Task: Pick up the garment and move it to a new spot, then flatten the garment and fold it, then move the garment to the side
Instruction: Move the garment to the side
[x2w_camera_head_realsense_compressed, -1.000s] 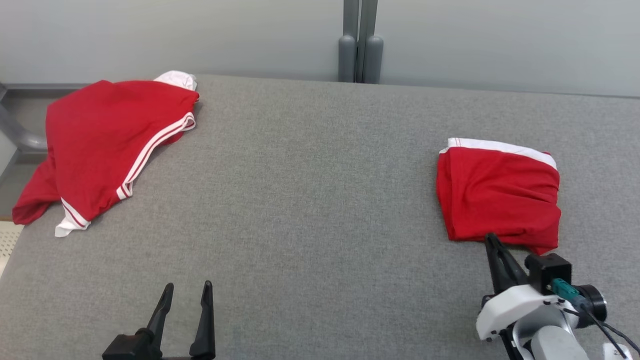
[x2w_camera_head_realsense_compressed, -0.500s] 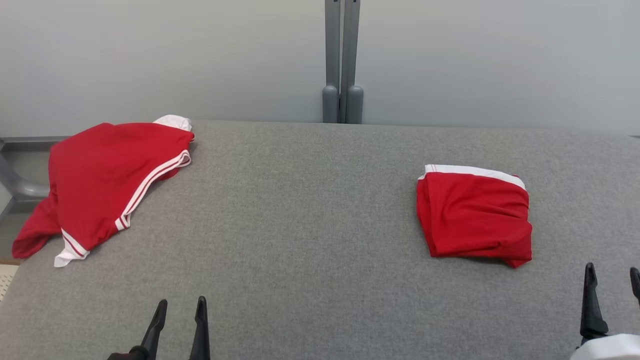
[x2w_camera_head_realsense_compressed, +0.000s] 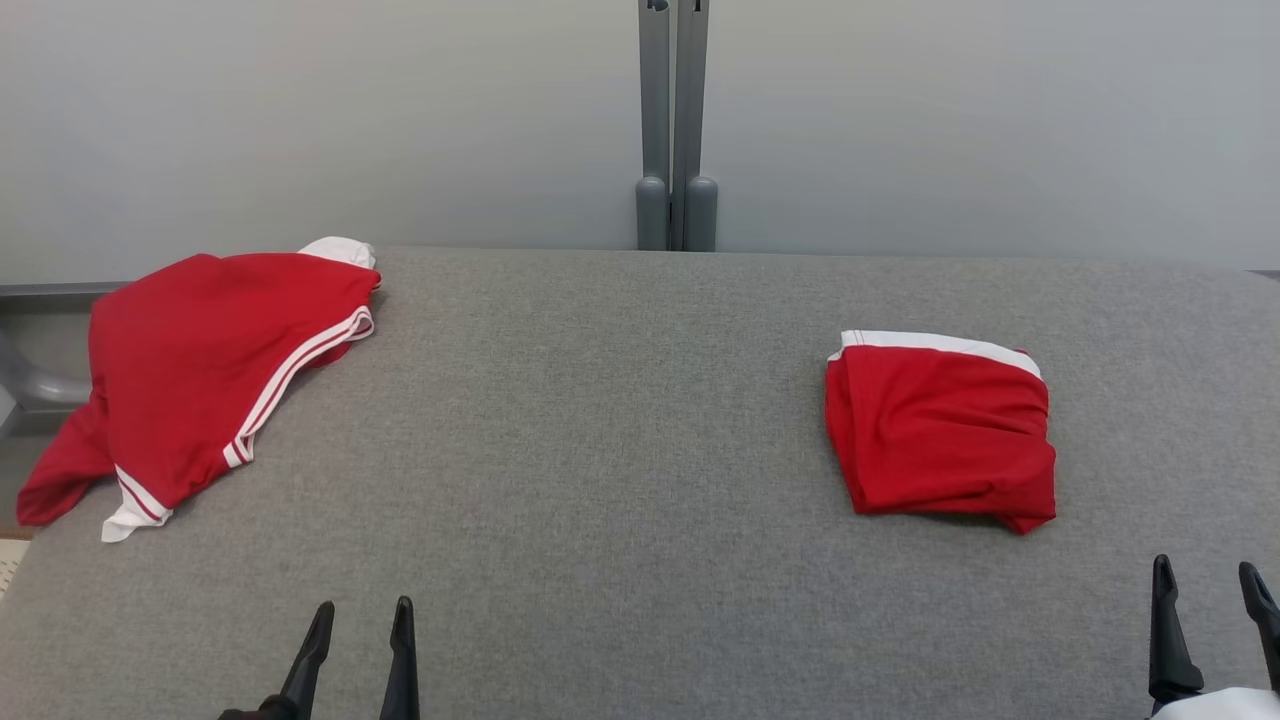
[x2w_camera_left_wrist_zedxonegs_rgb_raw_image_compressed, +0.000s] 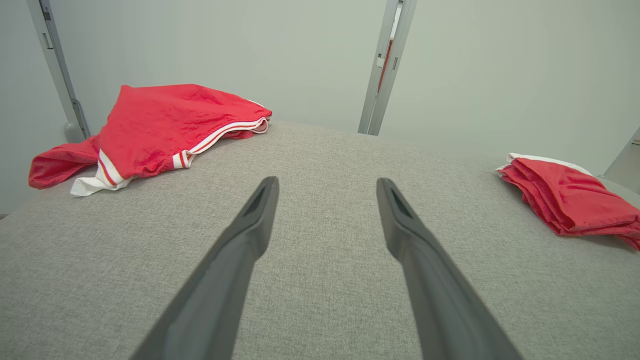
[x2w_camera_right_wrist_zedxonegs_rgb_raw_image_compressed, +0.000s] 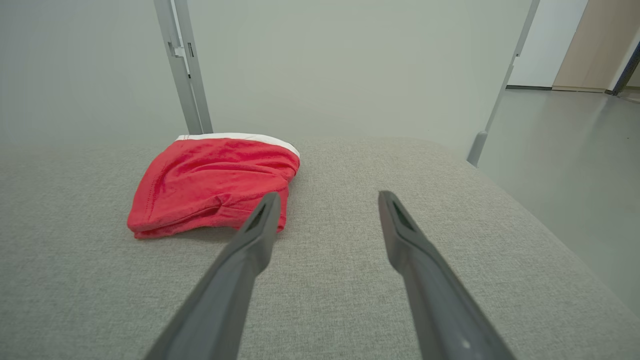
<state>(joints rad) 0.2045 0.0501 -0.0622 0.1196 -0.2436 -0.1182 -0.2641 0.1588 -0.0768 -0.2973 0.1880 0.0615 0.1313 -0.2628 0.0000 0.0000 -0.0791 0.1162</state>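
Far left, I see a loose red garment with white stripes, spread over the back left corner of the grey fabric table, one red end hanging off the left edge; at the lower left my left gripper points up the head view over bare table, its two dark fingers apart with nothing between them, well apart from both garments; in the middle, behind the table's far edge, a grey post stands against a pale wall; right of centre lies the folded red garment, a compact bundle flat on the table with a white band along its far edge and a loose corner poking out at its near right; at the lower right my right gripper sits near that bundle on its near side, not touching it, jaws spread wide and empty
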